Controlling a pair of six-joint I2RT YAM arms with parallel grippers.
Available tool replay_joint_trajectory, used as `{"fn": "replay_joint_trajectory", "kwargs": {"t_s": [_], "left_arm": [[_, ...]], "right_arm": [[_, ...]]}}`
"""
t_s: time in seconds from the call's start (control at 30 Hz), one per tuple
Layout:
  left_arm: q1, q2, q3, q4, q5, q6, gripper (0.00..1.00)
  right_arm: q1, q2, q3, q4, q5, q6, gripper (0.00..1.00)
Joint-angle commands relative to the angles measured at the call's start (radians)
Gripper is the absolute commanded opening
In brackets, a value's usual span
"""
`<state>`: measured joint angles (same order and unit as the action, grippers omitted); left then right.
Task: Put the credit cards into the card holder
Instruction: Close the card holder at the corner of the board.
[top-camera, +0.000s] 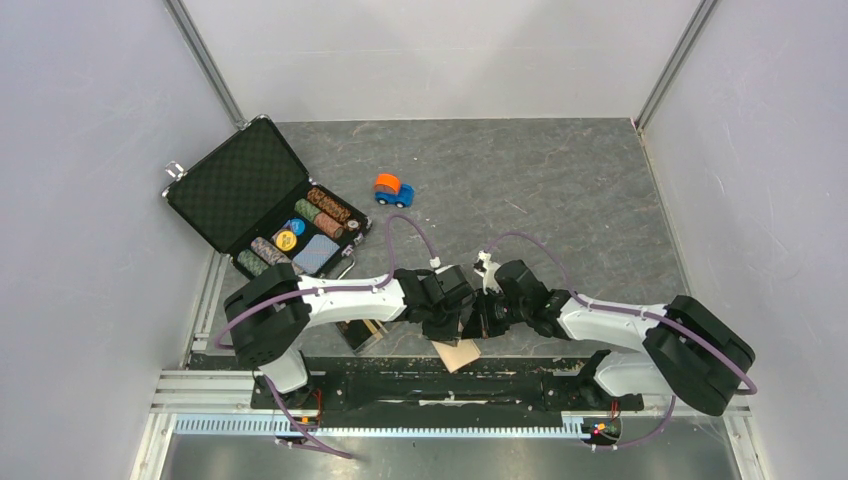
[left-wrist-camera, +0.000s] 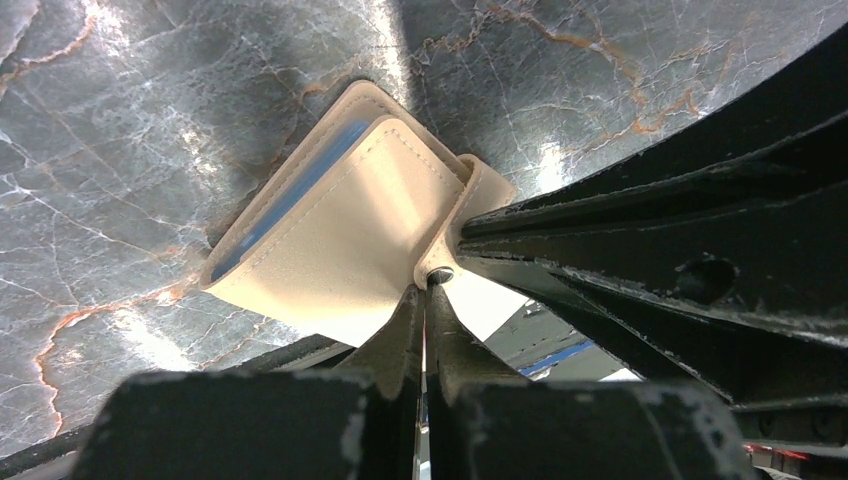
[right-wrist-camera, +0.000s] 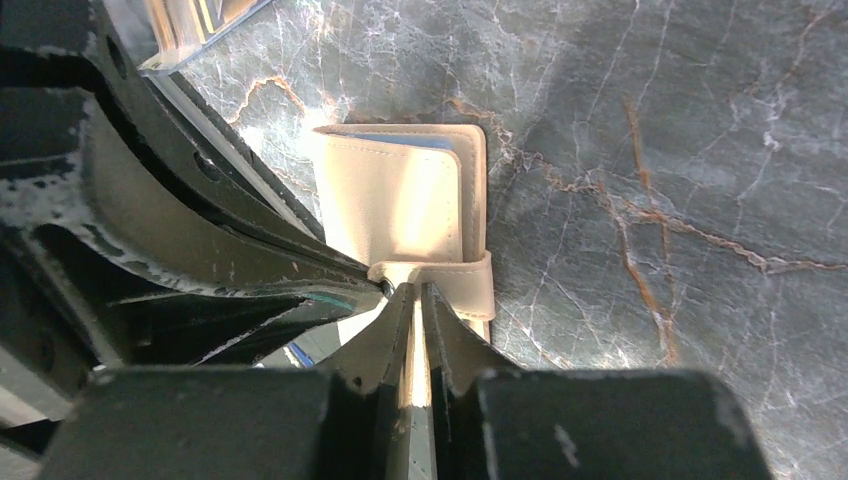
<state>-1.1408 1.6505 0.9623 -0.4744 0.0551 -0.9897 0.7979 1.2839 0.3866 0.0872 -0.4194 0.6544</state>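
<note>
The beige card holder (left-wrist-camera: 340, 230) is folded shut and held tilted at the table's near edge (top-camera: 457, 354). A light blue credit card (left-wrist-camera: 292, 188) shows as a thin edge inside the fold, and again in the right wrist view (right-wrist-camera: 412, 140). My left gripper (left-wrist-camera: 427, 292) is shut, its tips against the snap button on the holder's tab. My right gripper (right-wrist-camera: 416, 290) comes from the opposite side and is shut on the holder's tab, with a beige strip showing between its fingers. Both grippers meet over the holder in the top view.
An open black briefcase (top-camera: 262, 195) with poker chips and a card deck lies at the back left. A small orange and blue toy car (top-camera: 393, 189) stands behind the arms. A clear plastic box (top-camera: 362, 335) sits under the left arm, near the front rail.
</note>
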Motion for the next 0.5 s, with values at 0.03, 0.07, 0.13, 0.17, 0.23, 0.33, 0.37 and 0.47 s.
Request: {"fn": "replay_joint_trajectory", "kwargs": {"t_s": [0.03,0.07,0.13,0.17,0.23,0.33,0.37,0.47], "left_arm": [[-0.011,-0.017,0.031,-0.002,-0.018,-0.013,0.02],[-0.011,-0.02,0.043,-0.01,-0.022,-0.009,0.02],[-0.012,-0.023,0.061,-0.024,-0.025,-0.003,0.02],[-0.011,-0.025,0.066,-0.026,-0.024,-0.001,0.02],[-0.012,-0.032,0.075,-0.024,-0.027,0.001,0.02],[-0.012,-0.033,0.085,-0.029,-0.029,0.002,0.02],[-0.012,-0.033,0.087,-0.031,-0.031,0.003,0.02],[-0.012,-0.022,0.08,-0.035,-0.03,0.0,0.02]], "right_arm": [[0.015,-0.037,0.041,-0.039,0.045,-0.017,0.08],[0.015,-0.044,0.044,-0.041,0.048,-0.016,0.08],[0.017,-0.06,0.047,-0.041,0.055,-0.016,0.08],[0.015,-0.066,0.049,-0.04,0.057,-0.015,0.08],[0.015,-0.08,0.051,-0.037,0.06,-0.016,0.08],[0.015,-0.092,0.051,-0.032,0.062,-0.014,0.08],[0.016,-0.093,0.051,-0.033,0.061,-0.014,0.08],[0.015,-0.077,0.048,-0.029,0.05,-0.015,0.08]]}}
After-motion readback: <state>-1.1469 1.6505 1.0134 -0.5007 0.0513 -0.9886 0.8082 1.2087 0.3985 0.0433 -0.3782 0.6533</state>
